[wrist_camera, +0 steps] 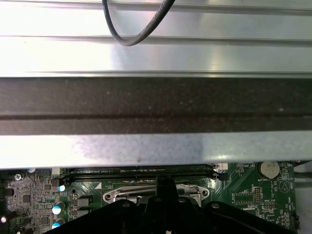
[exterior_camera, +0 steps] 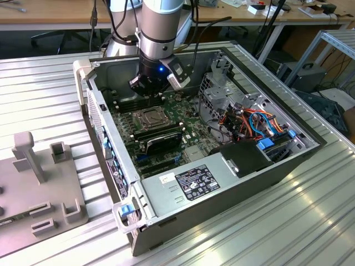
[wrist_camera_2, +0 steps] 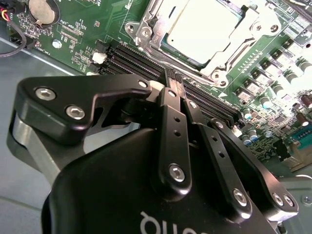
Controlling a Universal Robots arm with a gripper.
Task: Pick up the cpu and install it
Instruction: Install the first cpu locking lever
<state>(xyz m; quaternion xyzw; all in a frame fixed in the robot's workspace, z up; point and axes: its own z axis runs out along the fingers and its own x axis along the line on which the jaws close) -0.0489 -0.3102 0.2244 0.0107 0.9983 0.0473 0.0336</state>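
Observation:
The cpu (wrist_camera_2: 204, 29) lies flat in the motherboard's socket, its dull silver-grey top framed by the metal socket plate (wrist_camera_2: 146, 34). In the exterior view the cpu (exterior_camera: 148, 117) sits in the open computer case, just in front of my gripper (exterior_camera: 150, 93). My gripper (wrist_camera_2: 174, 80) is shut, its black fingers (wrist_camera_2: 171, 112) pressed together with nothing between them. It hovers over the empty black memory slots (wrist_camera_2: 131, 58) beside the socket. In the first wrist view the gripper (wrist_camera: 165, 183) stands over the socket plate (wrist_camera: 122, 194).
Black memory slots (exterior_camera: 158, 136) lie past the socket. Orange and blue cables (exterior_camera: 252, 122) and a drive cage fill the exterior view's right of the case. The case wall (wrist_camera: 156, 102) stands close behind the gripper. A grey fixture (exterior_camera: 33, 183) rests on the table at the left.

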